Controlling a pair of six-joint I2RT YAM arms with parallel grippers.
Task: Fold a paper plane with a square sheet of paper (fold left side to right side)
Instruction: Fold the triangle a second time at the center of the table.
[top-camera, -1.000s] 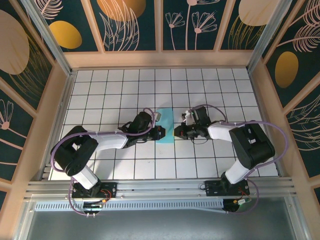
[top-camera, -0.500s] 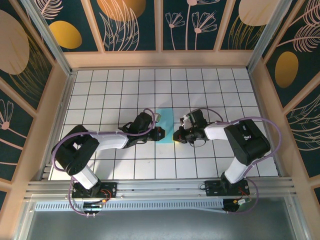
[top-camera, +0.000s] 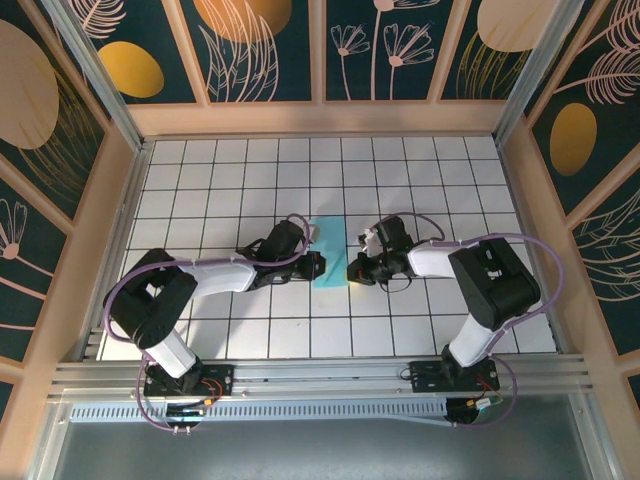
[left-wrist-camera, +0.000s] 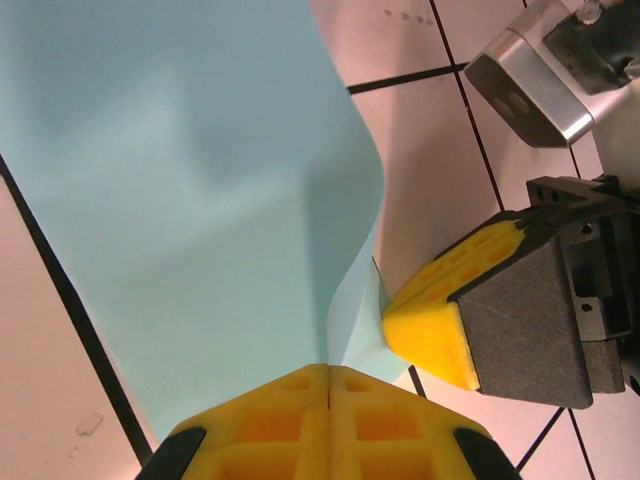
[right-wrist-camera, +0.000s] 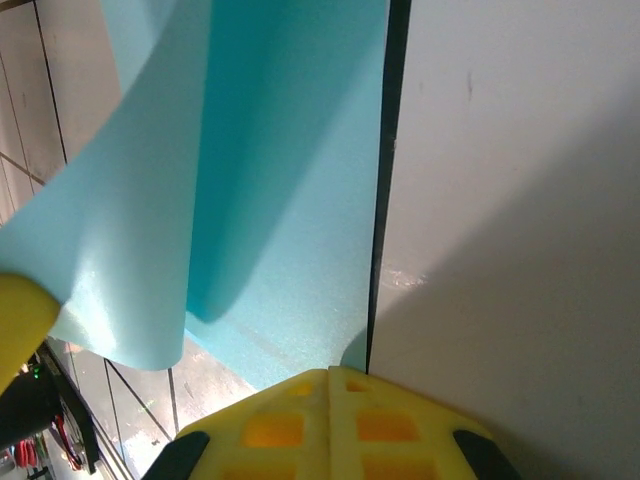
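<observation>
Asking: Where does the sheet of paper (top-camera: 331, 251) lie, and which way does its long side run?

Answering: It lies near the middle of the tiled table (top-camera: 420, 180), between the two claws. From above it reads as a narrow cyan strip whose long side runs front to back, away from the arm bases. Its left part curls up off the tiles and leans toward the right.

Asking: How do the claws stand?

Answering: The left claw (top-camera: 318, 266) has its fingers pressed together. In its wrist view the raised flap's edge runs straight into the seam between them, so it appears to pinch the paper. The right claw (top-camera: 354, 270) is likewise closed, tip down at the strip's right edge, just beside the left claw. Whether it presses on paper or on bare tile cannot be told.

Asking: Which relation governs the coming move?

Answering: The free flap lies to the left of the right edge it must meet, and the crease will run along the long side. The left arm is the nearer one, so the fold probably calls for it to travel rightward across the strip, toward the right claw. That claw stands in the path and may need to give way.
</observation>
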